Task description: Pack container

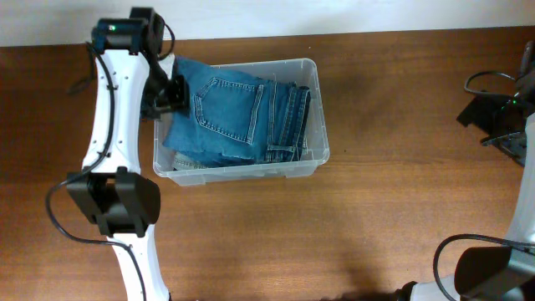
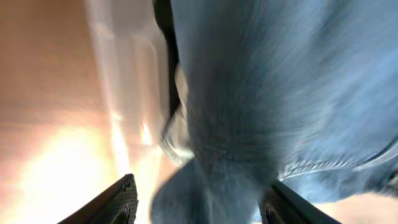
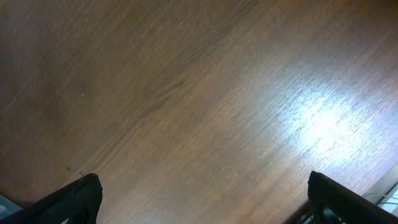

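where folded denim jeans (image 1: 234,113) lie, clear rectangular container (image 1: 251,173)

I log jeans (image 1: 234,113): mid-blue denim, pale tan stitching, faded patches | bin (image 1: 251,172): clear, colourless | table (image 1: 384,209): reddish-brown, streaked wood grain, bright glare spot | left arm (image 1: 115,109): white shell, black joints

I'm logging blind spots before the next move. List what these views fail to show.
Left gripper: left wrist view, blurred jeans fill the gap; gripped or released, unclear.
Container base: overhead, jeans cover it.
Pale item at the container's near left corner: overhead, mostly under jeans; unidentifiable.
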You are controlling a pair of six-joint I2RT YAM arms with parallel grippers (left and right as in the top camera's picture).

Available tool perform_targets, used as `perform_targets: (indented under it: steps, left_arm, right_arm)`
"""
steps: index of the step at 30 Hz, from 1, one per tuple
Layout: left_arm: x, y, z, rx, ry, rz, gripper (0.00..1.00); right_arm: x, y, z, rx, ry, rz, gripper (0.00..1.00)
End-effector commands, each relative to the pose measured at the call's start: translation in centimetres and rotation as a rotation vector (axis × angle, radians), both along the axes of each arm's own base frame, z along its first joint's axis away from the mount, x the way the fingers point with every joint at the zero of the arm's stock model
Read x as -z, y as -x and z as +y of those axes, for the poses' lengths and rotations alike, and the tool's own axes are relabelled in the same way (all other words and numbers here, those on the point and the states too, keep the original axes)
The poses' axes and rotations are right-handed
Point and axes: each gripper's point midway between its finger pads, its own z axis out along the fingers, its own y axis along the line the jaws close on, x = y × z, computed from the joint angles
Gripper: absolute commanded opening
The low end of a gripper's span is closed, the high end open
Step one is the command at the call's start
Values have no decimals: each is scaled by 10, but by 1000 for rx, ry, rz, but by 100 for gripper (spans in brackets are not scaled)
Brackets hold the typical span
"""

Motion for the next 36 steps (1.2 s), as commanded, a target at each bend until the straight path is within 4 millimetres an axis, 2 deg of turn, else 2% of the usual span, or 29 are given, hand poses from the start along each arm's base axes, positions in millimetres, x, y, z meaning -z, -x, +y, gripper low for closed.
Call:
perform_targets:
  steps: [1,3,5,7,9,14,16,19,23,26,33,36]
  left_arm:
    - [-70,-15,10,-1,-43,-244,62]
    - [-100,-21,6,3,-23,-352,52]
    - [-118,-26,-4,22,5,-424,41]
    - [-122,-32,-14,42,12,-453,21]
    - [-108,-36,-27,67,14,-424,1]
    - [-47,-48,-41,97,5,-285,1]
    - [-20,-50,-42,99,-2,-218,1]
    - [7,-48,-39,95,-14,-143,1]
    - [33,-38,-17,73,-101,-38,1]
    - [47,-28,-10,63,-106,33,1]
    - [98,-7,-7,67,-113,203,1]
    - [106,-7,-7,69,-114,209,1]
  right_arm:
    - [-4,3,0,12,4,-12,98]
    - [-4,3,0,12,4,-12,98]
    - [-4,3,0,12,4,-12,98]
    - [-4,3,0,12,4,-12,98]
    - [-4,3,0,12,4,-12,98]
    - [-4,3,0,12,4,-12,98]
    - [-4,3,0,12,4,-12,98]
    - [-4,3,0,12,4,-12,98]
    - [-4,3,0,12,4,-12,98]
    - [-4,3,0,12,4,-12,98]
    - [-4,3,0,12,4,-12,98]
    - [-4,3,0,12,4,-12,98]
